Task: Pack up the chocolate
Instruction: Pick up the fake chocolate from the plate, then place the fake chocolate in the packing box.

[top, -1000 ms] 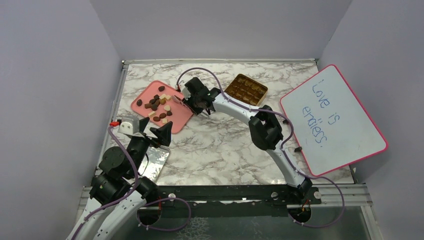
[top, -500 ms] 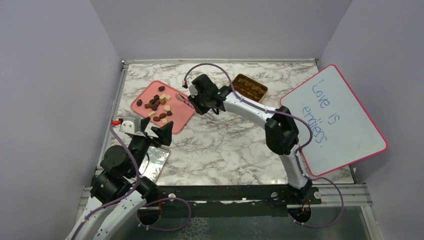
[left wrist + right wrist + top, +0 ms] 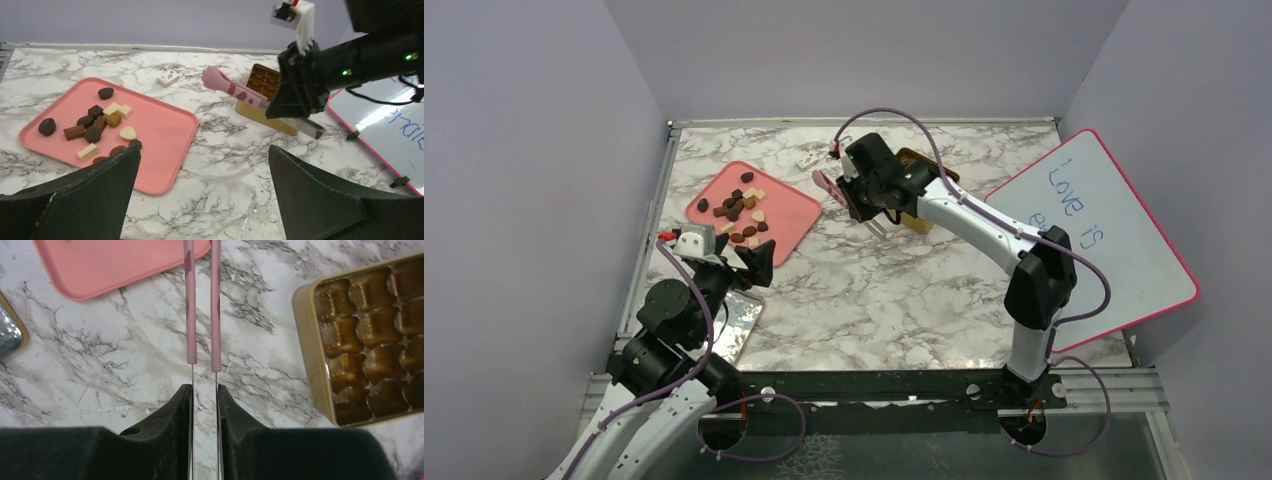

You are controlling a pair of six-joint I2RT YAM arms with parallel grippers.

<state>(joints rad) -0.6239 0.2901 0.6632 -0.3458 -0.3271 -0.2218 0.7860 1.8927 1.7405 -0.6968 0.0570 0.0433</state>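
the small bite-sized chocolate pieces (image 3: 92, 127), mostly dark brown with a few cream, are scattered on the flat pink plastic tray (image 3: 160, 130); the long pink tweezers (image 3: 189, 305) are pinched by the fingers of the right gripper (image 3: 204, 390), held over the marble table (image 3: 874, 290) between tray and square gold gridded box (image 3: 306, 340); the left gripper (image 3: 204, 150) is spread wide

Right wrist view: tweezers (image 3: 189, 315) clipped at both ends. The pink end runs past the top edge, the steel handle end out the bottom between the fingers of the right gripper (image 3: 204, 405). Gold box (image 3: 306, 340), right of the tool, runs off the right edge; pink tray (image 3: 115, 265), left of it, off the top. Whether anything sits in the tips — cannot tell. Left wrist view: print on card (image 3: 169, 78) beyond the pink end too small to read; two chocolate (image 3: 93, 134) pieces half behind the left gripper (image 3: 204, 150).
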